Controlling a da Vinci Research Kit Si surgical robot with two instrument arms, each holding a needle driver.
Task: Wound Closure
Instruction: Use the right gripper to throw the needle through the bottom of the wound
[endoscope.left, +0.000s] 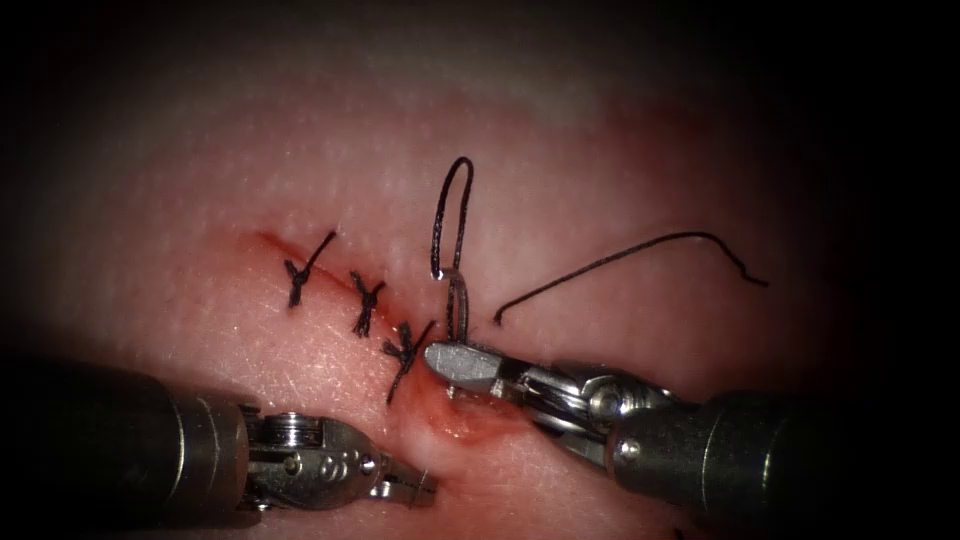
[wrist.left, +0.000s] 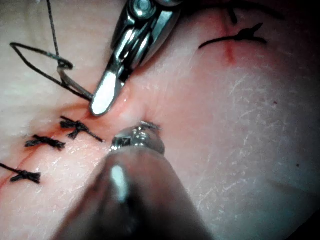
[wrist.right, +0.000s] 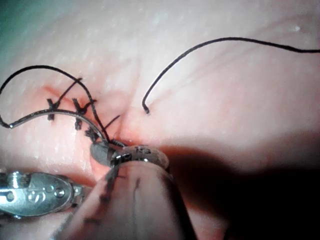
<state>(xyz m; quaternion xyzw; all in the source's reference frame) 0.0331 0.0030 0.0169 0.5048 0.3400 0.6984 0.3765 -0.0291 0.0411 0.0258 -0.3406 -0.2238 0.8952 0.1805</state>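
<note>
— So, what does the right pincer (endoscope.left: 440, 360) have?

— It is closed on the needle (endoscope.left: 456, 300), gripping it low on the curve, near the end opposite the thread. It comes in from 4 o'clock in the endoscope view, and its tip sits just below centre, at the open end of the cut (endoscope.left: 465, 425).

— Is the needle in the tissue (endoscope.left: 250, 160)?

— I cannot tell. The closed tips hide that end. The rest of the curve stands up from the pincer toward 12 o'clock, just right of the cut.

— And the thread (endoscope.left: 452, 190)?

— It joins the top end of the needle, makes a tall narrow loop toward 12 o'clock, and comes back down beside the needle. A loose strand (endoscope.left: 640, 250) lies on the tissue right of the cut, arching out toward 3 o'clock.

— The left pincer (endoscope.left: 420, 490)?

— It sits low at 7 o'clock, left of the cut, tips together, holding nothing. It is apart from the needle and from the other tool.

— How does the cut look?

— Three tied stitches (endoscope.left: 367, 303) cross it in a row running from 10 o'clock down toward the centre. Below the last one the cut gapes, with red fluid (endoscope.left: 450, 420) in it, directly under the right pincer.
</note>
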